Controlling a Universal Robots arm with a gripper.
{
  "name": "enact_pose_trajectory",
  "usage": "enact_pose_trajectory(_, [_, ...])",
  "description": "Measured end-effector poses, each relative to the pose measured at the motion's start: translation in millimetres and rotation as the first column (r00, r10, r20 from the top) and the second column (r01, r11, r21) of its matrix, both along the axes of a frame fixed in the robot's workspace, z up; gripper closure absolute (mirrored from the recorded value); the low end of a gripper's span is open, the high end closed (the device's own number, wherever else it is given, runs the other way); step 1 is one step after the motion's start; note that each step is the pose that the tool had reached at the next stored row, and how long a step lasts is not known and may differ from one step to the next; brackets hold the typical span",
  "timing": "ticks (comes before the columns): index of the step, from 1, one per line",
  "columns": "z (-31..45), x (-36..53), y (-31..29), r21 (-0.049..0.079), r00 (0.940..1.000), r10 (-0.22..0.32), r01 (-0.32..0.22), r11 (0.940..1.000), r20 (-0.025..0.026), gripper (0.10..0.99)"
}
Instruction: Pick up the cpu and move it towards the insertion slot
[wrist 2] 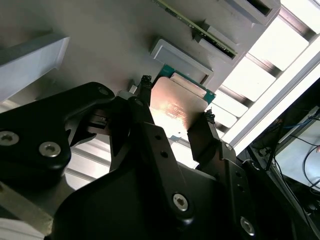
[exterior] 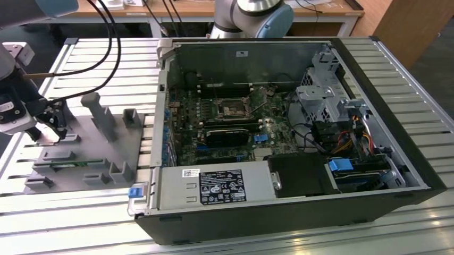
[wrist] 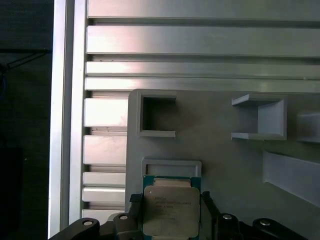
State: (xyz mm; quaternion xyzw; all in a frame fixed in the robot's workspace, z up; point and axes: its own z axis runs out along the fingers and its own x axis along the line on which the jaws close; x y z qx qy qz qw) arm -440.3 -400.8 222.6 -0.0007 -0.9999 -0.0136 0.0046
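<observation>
Clamping the cpu point(wrist: 170, 206), the tool point(wrist: 170, 201) apparently hides its side edges

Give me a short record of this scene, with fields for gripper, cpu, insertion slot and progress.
gripper: shut on two opposite edges of the cpu, over the grey fixture
cpu: held flat, metal top toward both wrist views
insertion slot: inside the open computer case, toward the exterior view's right of the gripper
progress: cpu gripped, not yet near the slot

- The cpu point(wrist: 171, 207) is a flat, shiny silver square, pinched in the gripper point(wrist: 171, 199) at the exterior view's left.
- The insertion slot point(exterior: 232, 109) is a dark square with a silver frame, well apart from the cpu.
</observation>
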Motion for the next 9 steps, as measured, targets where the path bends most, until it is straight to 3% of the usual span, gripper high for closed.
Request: enact_pose_trajectory(9, [2.7,0.0,0.1,-0.002,1.0,0.0,0.0,1.0,0.0002,0.545])
